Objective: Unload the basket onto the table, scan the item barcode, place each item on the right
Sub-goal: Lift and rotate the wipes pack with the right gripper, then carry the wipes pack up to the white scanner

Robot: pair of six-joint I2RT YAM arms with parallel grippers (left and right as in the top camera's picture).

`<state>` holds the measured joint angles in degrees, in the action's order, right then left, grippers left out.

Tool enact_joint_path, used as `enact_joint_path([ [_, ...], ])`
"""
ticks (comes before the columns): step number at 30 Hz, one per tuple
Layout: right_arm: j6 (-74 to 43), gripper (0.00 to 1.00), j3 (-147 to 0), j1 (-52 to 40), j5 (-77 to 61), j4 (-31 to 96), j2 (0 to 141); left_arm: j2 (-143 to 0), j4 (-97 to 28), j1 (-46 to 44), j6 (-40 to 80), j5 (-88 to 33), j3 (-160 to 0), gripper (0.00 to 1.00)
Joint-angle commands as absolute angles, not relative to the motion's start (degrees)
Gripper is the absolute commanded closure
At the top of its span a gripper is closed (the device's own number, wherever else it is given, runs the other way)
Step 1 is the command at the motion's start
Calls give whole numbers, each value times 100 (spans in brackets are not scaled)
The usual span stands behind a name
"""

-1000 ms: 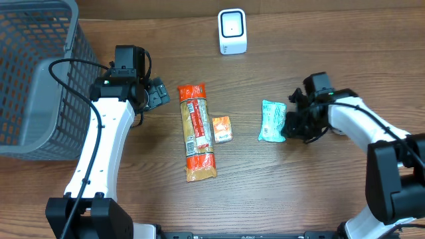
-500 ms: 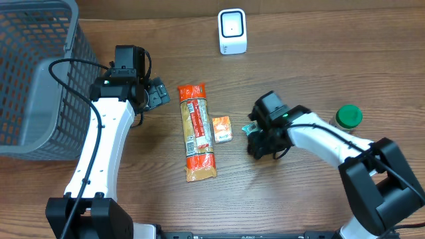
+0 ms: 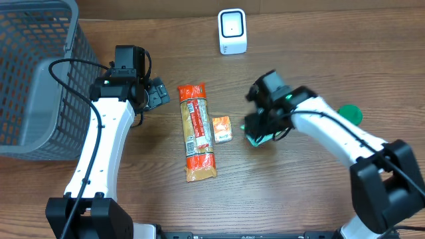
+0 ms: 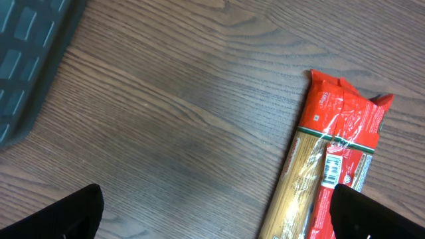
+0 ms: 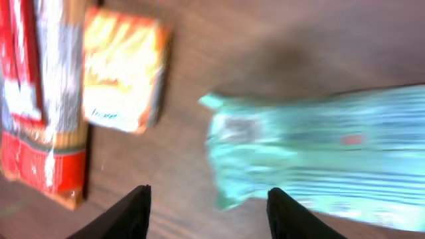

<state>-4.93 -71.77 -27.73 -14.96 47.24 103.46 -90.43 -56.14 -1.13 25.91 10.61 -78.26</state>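
Right gripper [image 5: 209,199] and crinkly teal pouch [image 5: 312,153] have shifted toward the orange carton [image 5: 126,73]. I see the pouch's end between released jaws. Left gripper [image 4: 216,199] gapes empty.

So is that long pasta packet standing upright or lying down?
Lying down: the pasta packet lies flat along the table, label facing up in the overhead view.

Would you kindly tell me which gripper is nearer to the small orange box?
Right. The right gripper is just to the small orange box's right, over the teal packet; the left gripper sits farther away, beyond the pasta package, up-left.
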Motion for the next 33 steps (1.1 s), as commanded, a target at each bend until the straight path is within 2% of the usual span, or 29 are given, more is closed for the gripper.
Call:
enact_joint_path([
  [1,-454,38,-7234,-2261,-1328,4816,10224,-9072,-5610,-110,2528,1133,-7837,0],
  [2,-460,36,-7234,-2141,-1258,4862,10224,-9072,-5610,-110,2528,1133,-7837,0],
  [4,-458,23,-7234,-1817,-1245,4993,10226,-9072,-5610,-110,2528,1133,-7837,0],
  [5,-458,21,-7234,-1747,-1243,5019,10226,-9072,-5610,-110,2528,1133,-7837,0],
  [12,-467,22,-6938,-1653,-1243,4753,10230,-9072,-5610,-110,2528,1133,-7837,0],
  [22,-749,23,-6010,-1664,-770,3592,10232,-9072,-5610,-110,2528,1133,-7837,0],
  [24,-751,28,-5813,-1664,-773,3301,10235,-9072,-5610,-110,2528,1133,-7837,0],
  [27,-751,47,-5655,-1664,-775,3151,10235,-9072,-5610,-110,2528,1133,-7837,0],
  [30,-744,59,-5629,-1664,-773,3179,10235,-9072,-5610,-110,2528,1133,-7837,0],
  [33,-742,80,-5634,-1662,-773,3177,10232,-9072,-5610,-110,2528,1133,-7837,0],
])
